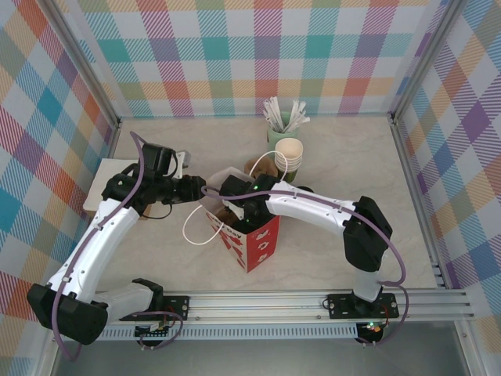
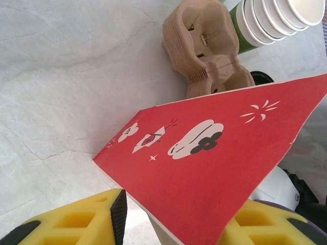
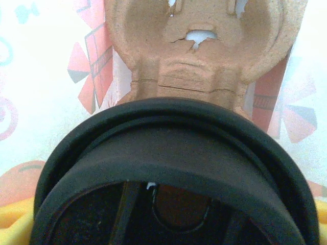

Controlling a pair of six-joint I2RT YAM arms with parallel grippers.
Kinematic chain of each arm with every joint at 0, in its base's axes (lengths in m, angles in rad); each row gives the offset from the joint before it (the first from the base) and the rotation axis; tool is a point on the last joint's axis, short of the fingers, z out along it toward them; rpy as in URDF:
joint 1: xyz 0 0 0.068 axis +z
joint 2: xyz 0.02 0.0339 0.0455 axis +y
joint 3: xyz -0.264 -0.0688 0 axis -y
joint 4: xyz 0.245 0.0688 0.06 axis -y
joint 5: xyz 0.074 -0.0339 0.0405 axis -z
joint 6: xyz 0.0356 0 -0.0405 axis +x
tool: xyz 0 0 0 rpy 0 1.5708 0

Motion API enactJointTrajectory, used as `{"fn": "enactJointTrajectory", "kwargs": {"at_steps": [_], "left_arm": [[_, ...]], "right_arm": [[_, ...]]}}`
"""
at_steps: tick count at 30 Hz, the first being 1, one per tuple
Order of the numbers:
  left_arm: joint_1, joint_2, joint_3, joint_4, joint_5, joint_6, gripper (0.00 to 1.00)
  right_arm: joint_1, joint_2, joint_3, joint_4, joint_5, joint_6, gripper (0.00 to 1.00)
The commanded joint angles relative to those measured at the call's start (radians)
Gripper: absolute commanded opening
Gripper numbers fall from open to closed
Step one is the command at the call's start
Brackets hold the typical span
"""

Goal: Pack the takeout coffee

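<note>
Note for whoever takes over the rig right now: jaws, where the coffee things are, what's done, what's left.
Left gripper: jaws either side of the red bag wall; grip unclear.
Right gripper: shut on the takeout coffee, lid on, at the bag's mouth over the cardboard carrier inside.
Done: coffee lidded and gripped.
Left, probably: seat it in the carrier, release, withdraw.

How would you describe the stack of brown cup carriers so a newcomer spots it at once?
Find the red paper bag in the middle of the table. Just behind it, toward the back wall, sits the stack of carriers, left of the green cups. Unlike them, it is brown moulded pulp with round hollows.
</note>
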Motion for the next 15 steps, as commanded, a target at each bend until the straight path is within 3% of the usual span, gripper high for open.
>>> {"fn": "enactJointTrajectory", "kwargs": {"at_steps": [1,15], "left_arm": [[0.010,0.002,-0.002,-0.003,-0.003,0.006,0.43],[0.010,0.004,-0.010,0.003,0.001,0.004,0.43]], "right_arm": [[0.006,0.011,0.034,-0.059,-0.052,-0.005,0.86],[0.007,-0.021,0.158,-0.153,-0.042,0.011,0.86]]}}
